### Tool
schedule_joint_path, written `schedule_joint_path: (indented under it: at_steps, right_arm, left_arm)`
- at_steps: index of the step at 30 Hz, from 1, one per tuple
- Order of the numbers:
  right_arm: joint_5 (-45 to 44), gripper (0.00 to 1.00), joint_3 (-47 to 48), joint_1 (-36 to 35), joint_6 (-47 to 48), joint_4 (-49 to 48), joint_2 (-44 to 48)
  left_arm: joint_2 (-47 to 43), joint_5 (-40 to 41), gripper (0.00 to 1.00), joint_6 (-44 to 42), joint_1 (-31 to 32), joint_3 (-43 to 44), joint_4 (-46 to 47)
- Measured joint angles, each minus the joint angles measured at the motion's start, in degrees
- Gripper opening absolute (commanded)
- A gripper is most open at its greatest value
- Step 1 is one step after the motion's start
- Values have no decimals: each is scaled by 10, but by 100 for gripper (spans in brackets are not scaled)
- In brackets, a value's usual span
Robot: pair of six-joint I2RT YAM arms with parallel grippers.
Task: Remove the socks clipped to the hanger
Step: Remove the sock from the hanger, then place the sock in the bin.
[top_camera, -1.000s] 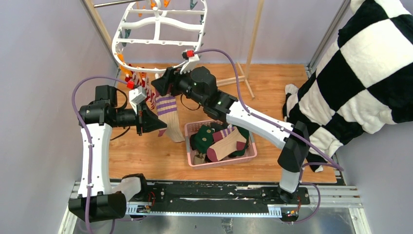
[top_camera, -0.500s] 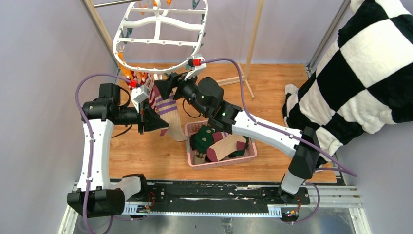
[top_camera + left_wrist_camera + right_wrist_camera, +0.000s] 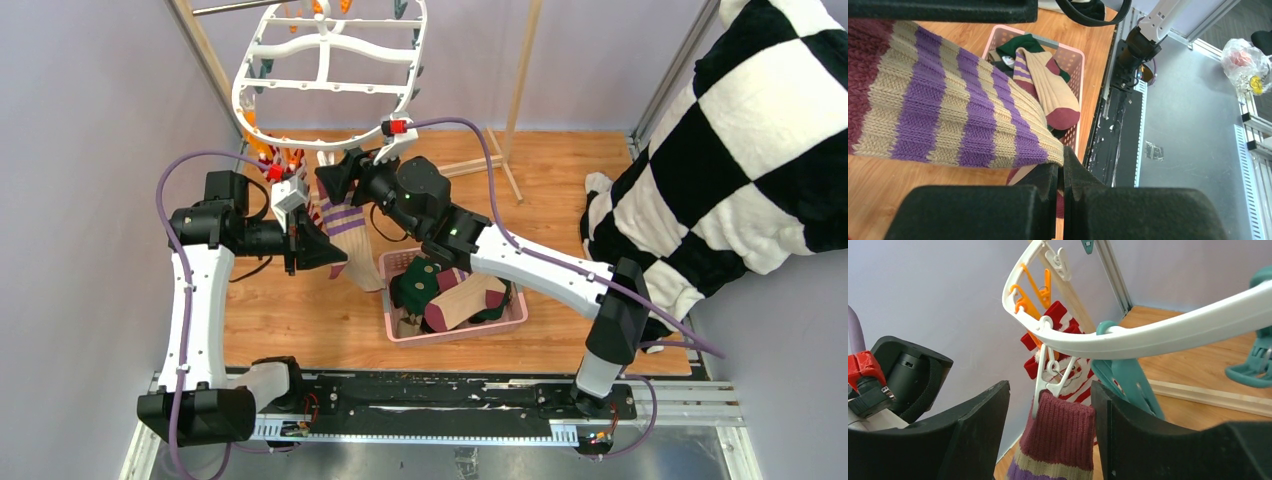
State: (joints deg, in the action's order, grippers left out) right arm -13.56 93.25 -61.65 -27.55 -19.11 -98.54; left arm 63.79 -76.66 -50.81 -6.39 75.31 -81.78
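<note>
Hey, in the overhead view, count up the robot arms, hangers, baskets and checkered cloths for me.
Robot arms: 2 (left, right)
Hanger: 1
Pink basket: 1
Checkered cloth: 1
Total: 5

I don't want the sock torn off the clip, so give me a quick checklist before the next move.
1. Striped sock cuff held by white clip: yes, not released.
2. Right gripper open around the cuff: ok.
3. Left gripper shut on the sock's lower end: ok.
4. Right fingers on the clip's levers: not ok, they sit below.
5. Pink basket underneath: ok, slightly right.
6. Hanger steady: cannot tell.
</note>
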Motion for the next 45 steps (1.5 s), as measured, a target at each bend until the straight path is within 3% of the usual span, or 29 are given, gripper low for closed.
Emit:
schedule_joint_path:
  at_steps: [10, 20, 27, 31, 33, 38, 43, 45]
  right_arm:
    - [5, 60, 54, 0, -9, 14, -48]
    - [8, 36, 96, 13, -10, 20, -74]
    - [37, 10, 100, 29, -33, 19, -74]
    - [54, 6, 100, 36, -42, 18, -75]
    - [64, 13, 100, 39, -45, 15, -75]
    - [96, 63, 84, 47, -51, -12, -71]
    - [155, 92, -40, 56, -40, -77, -21]
    - [202, 96, -97, 64, -38, -115, 4]
  left_arm:
    - [0, 4, 0, 1, 3, 3, 0]
    - [-2, 14, 0, 3, 5, 6, 0]
    - [-3, 17, 0, 2, 5, 5, -1]
    - [-5, 21, 0, 2, 5, 0, -2]
    - [-8, 24, 0, 2, 5, -10, -2]
    - [-18, 31, 0, 0, 5, -29, -3]
    - [-30, 34, 0, 1, 5, -30, -5]
    - [-32, 34, 0, 2, 5, -30, -6]
